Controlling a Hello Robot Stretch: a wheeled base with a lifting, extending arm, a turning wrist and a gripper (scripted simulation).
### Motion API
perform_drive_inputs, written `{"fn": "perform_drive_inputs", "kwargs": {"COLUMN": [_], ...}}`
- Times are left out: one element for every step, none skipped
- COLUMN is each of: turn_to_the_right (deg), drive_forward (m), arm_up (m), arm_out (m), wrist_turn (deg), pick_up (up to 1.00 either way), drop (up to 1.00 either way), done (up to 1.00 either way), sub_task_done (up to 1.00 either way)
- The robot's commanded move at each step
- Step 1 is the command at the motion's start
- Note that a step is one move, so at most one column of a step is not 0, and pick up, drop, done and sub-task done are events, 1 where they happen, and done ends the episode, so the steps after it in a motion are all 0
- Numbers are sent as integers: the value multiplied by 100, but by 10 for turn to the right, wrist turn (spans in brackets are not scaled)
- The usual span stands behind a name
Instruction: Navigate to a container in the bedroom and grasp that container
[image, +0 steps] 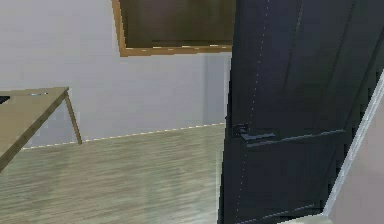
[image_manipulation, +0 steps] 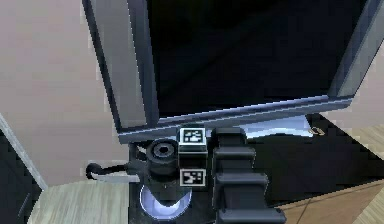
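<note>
Arm: dark square-sectioned arm (image_manipulation: 240, 185) is rising from the arm side view's bottom edge, carrying two white squares with black marks (image_manipulation: 192, 137) at its far end.
Hand: hand (image_manipulation: 112, 171) is reaching out left of those squares. Whether its fingers are apart or together cannot be told, nor whether it is holding anything.
Container: one round pale dish-shaped thing with a lilac rim (image_manipulation: 160, 205) is sitting at the bottom edge, under the hand's dark body. Whether the two are touching cannot be told, and its contents cannot be made out.
Screen: one large dark flat screen in a grey frame (image_manipulation: 250, 50) is standing upright on a black desk (image_manipulation: 345, 165), just behind the hand.
Door: one black panelled door (image: 300, 110) with one dark lever handle (image: 255, 133) is taking up the forward view's right.
Second desk: one light wooden desk (image: 30, 110) is standing at the forward view's left on a pale plank floor (image: 130, 180).
Wall: one wood-framed dark panel (image: 175, 25) is hanging on the grey wall.
</note>
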Motion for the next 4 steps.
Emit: {"fn": "perform_drive_inputs", "kwargs": {"turn_to_the_right": [0,0,0,0], "drive_forward": [0,0,0,0], "arm_up": [0,-30,0,10], "arm_out": [0,0,0,0], "wrist_turn": [210,0,0,0], "pick_up": [0,0,100,0], "drop": [0,0,0,0], "done": [0,0,0,0], "sub_task_done": [0,0,0,0]}}
